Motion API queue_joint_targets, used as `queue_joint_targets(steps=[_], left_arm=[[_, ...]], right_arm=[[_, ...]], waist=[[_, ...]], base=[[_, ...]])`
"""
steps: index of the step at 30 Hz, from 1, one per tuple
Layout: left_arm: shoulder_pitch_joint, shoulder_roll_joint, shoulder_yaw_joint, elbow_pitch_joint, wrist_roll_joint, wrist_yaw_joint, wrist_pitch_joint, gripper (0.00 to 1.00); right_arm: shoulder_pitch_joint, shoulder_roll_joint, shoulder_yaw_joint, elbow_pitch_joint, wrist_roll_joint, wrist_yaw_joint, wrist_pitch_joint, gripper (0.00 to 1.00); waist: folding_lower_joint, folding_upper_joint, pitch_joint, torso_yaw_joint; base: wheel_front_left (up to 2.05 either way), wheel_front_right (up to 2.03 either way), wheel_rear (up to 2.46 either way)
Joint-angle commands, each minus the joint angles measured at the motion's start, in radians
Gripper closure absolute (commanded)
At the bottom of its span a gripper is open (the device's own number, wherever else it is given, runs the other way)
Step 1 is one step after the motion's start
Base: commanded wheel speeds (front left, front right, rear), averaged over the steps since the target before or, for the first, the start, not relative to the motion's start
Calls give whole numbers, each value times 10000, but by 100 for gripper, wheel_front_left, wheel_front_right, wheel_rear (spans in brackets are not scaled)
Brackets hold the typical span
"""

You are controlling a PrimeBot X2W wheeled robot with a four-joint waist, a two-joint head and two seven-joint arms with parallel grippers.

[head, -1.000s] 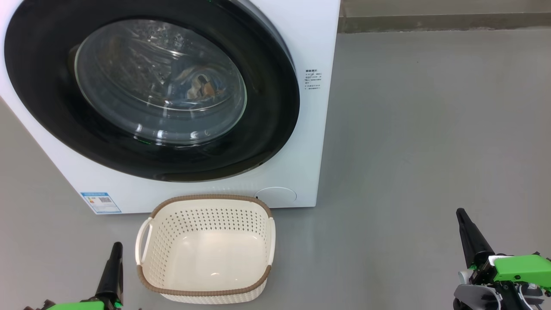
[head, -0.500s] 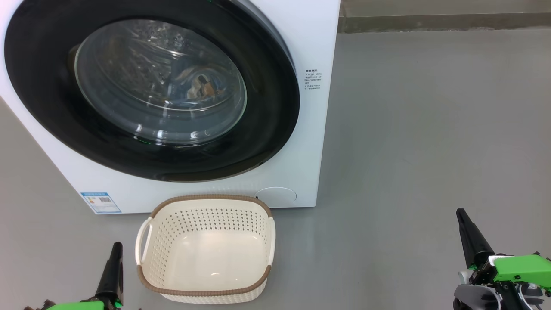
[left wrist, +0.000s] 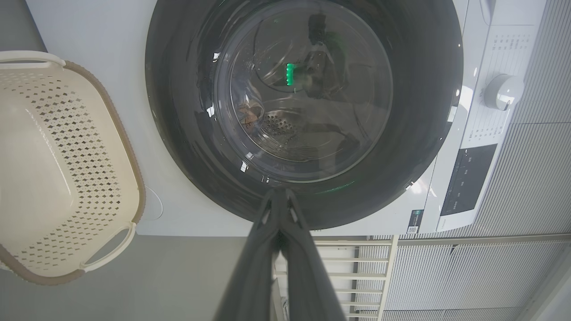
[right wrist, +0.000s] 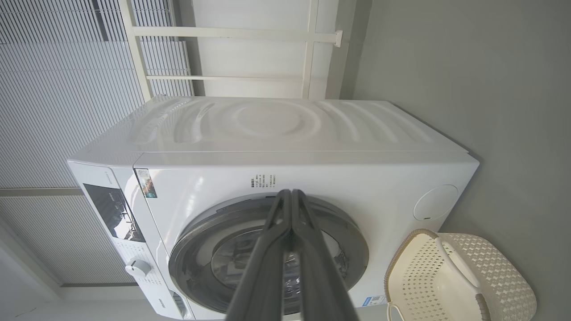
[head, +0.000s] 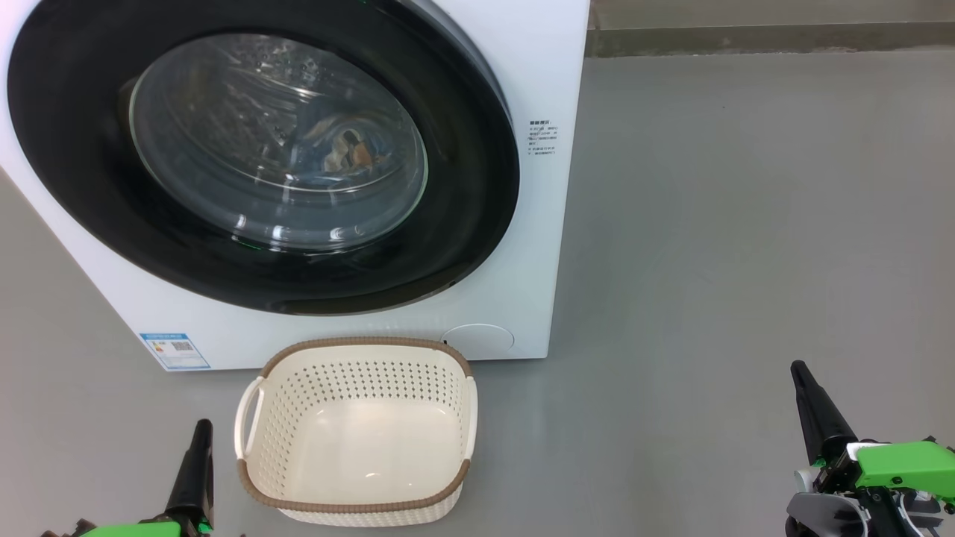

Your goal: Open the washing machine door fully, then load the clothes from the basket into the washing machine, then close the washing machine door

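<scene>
The left gripper (head: pixel 201 429) and right gripper (head: pixel 800 371) sit low, jaws pressed together on nothing. Between them the basket (head: pixel 365 341) stands empty; beyond, the washing machine door (head: pixel 462 224) is shut with the clothes (head: pixel 351 153) behind its glass, so every step looks done.

We are looking down from the head, close on the washing machine (head: pixel 539 224) and basket (head: pixel 358 341); both wrist cameras are facing them too, from lower, rolled sideways.

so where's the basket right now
In the head view the cream perforated plastic basket sits on the grey floor, lower centre-left, in front of the big white washing machine.
</scene>
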Motion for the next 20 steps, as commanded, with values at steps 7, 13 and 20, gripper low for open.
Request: queue_joint_targets(steps=[7, 13, 20], left_arm=[[-419, 91, 327, -312, -83, -40, 62, 100], [-419, 91, 327, -312, -83, -40, 62, 100], [-419, 91, 327, -312, -83, -40, 62, 100]], right_arm=[[-433, -81, 185, -295, 48, 31, 43, 100], [-433, -81, 185, -295, 49, 31, 43, 100], [-433, -81, 186, -295, 49, 31, 42, 100]], waist=[[0, -1, 0, 0], [0, -1, 0, 0], [0, -1, 0, 0]], base=[[0, 0, 0], [0, 0, 0], [0, 0, 0]])
